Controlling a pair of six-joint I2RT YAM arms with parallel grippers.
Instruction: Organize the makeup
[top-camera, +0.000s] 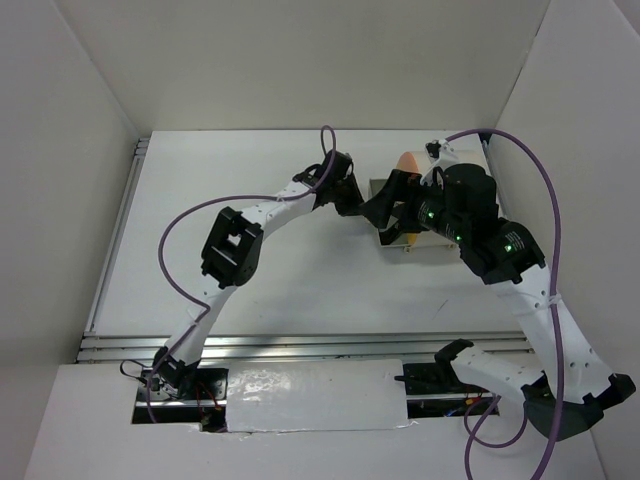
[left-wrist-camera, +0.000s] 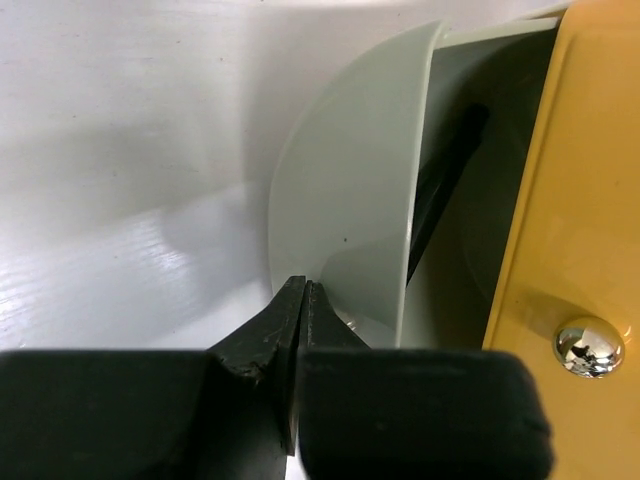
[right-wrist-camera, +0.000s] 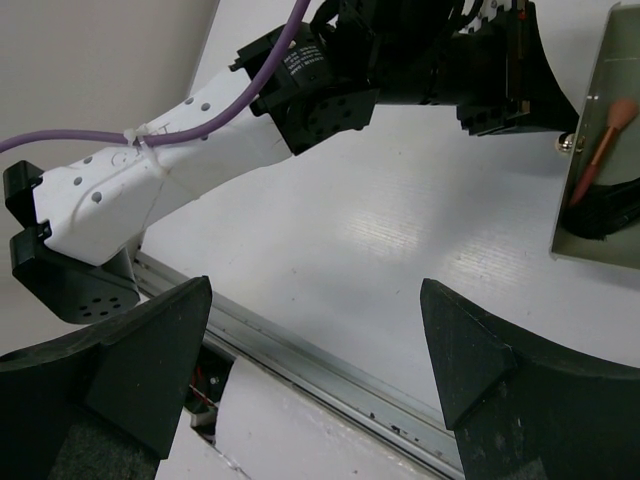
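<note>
My left gripper (left-wrist-camera: 303, 287) is shut, its tips against the curved grey-green wall of an open drawer (left-wrist-camera: 345, 200). Nothing shows between its jaws. A thin black makeup stick (left-wrist-camera: 440, 195) lies inside the drawer, behind the wall. In the right wrist view the drawer (right-wrist-camera: 600, 60) stands at the right edge, with a pink-tipped applicator (right-wrist-camera: 598, 150) in it and the left gripper's fingers (right-wrist-camera: 520, 70) beside a small metal knob (right-wrist-camera: 572, 143). My right gripper (right-wrist-camera: 315, 335) hangs open above the bare table with nothing between its fingers. The rest of the makeup is hidden.
The cream box's orange face (left-wrist-camera: 580, 200) carries a shiny knob (left-wrist-camera: 590, 346); the box (top-camera: 405, 165) stands at the table's back right, under the right wrist. The left arm (top-camera: 232, 248) crosses the middle. A metal rail (top-camera: 300, 345) runs along the near edge.
</note>
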